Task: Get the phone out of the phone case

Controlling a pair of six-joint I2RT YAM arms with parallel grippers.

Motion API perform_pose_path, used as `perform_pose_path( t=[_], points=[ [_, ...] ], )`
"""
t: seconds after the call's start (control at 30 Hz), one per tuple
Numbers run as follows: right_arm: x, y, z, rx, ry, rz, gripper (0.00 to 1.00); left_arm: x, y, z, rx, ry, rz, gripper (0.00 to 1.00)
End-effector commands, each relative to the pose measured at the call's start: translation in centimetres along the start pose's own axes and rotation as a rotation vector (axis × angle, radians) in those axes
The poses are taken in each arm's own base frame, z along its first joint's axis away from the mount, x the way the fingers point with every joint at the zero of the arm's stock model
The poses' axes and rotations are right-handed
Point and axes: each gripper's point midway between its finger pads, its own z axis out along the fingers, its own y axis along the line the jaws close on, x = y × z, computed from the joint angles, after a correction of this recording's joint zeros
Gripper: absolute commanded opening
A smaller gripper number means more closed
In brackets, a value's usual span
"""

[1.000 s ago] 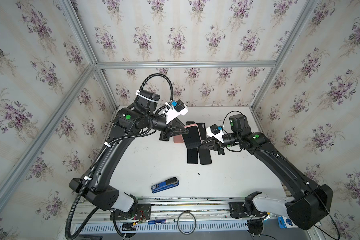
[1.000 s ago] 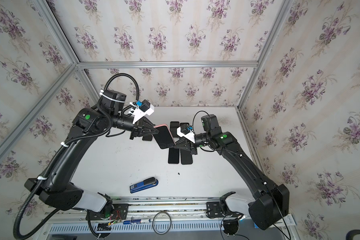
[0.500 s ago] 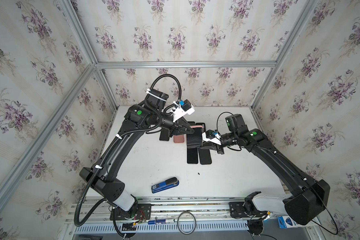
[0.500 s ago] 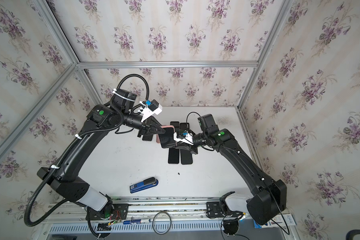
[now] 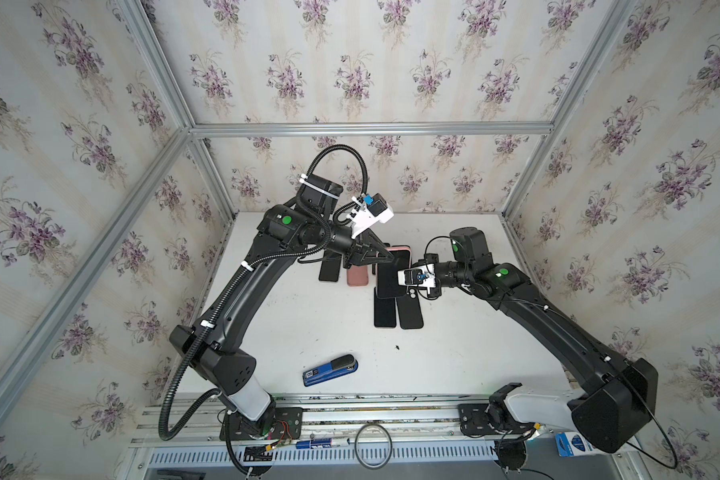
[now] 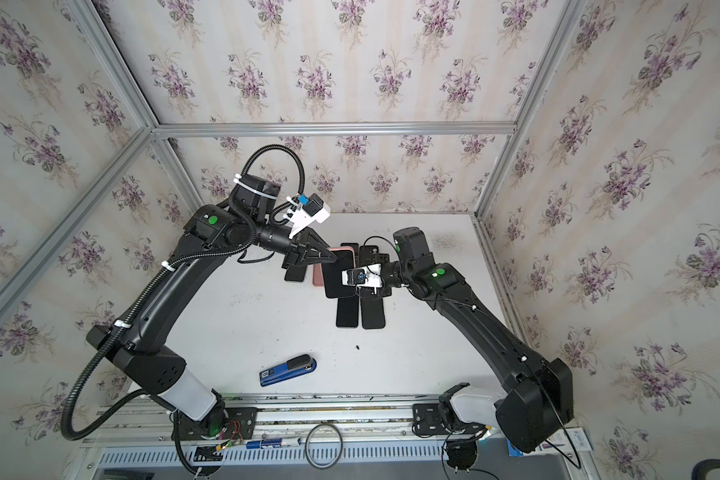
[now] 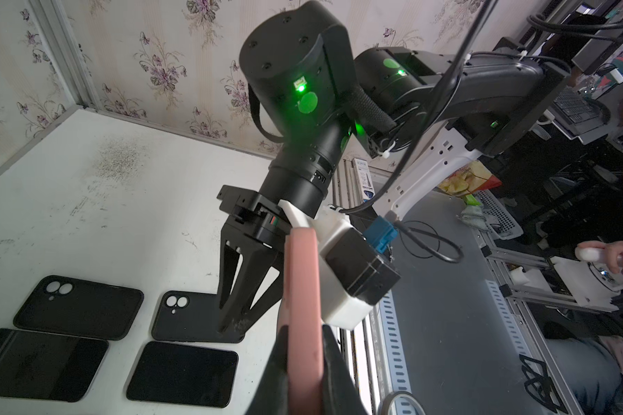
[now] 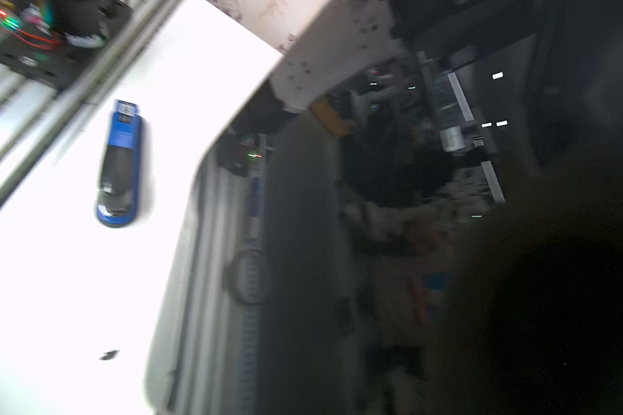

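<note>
Now | my left pincer (image 7: 303,336) clamped on pink phone case (image 7: 301,280), held aloft as anchor | my right pincer (image 7: 236,327) beside it, probably to pry phone (image 5: 393,276); spread: cannot tell.

**Clearances**

- Table (image 5: 292,324): the front-left and centre areas are open.
- Stapler (image 5: 330,370): lies near the front edge, with free passage on either side.
- Mid-back: blocked at table level by black phones (image 5: 385,311) and cases (image 7: 80,307) lying close together.
- Above that cluster: the left gripper (image 5: 391,259), clamped on the held phone (image 5: 389,278), and the right gripper (image 7: 232,327) stand close together and block overhead access.
- Right arm (image 5: 558,328): spans the right-front area.
- Walls (image 5: 350,183): close off the back and both sides.
</note>
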Motion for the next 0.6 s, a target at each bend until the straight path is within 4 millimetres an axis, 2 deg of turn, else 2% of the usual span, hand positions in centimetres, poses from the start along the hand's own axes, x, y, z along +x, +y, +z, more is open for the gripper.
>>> perform_pose_path(
  t=[0.0,0.13,0.3,0.43,0.57],
  points=[
    [0.6,-3.3,-0.7,0.2,0.031,0.049,0.38,-1.5,-3.3,-0.7,0.159,-0.064,-0.033,0.0],
    [0.9,-2.8,-2.2,0.301,-0.024,0.218,0.51,-3.0,-2.2,-1.6,0.12,-0.096,-0.086,0.0],
    [0.3,-4.5,-6.2,0.49,-0.16,0.589,0.59,-6.7,0.1,-3.9,0.069,-0.221,-0.264,0.0],
    [-1.7,-5.1,-8.7,0.472,-0.35,0.926,0.6,-8.4,3.2,-5.4,0.041,-0.353,-0.49,0.0],
    [-4.3,-4.9,-9.8,0.361,-0.504,1.168,0.59,-8.7,4.5,-6.2,0.057,-0.457,-0.635,0.0]
  ],
)
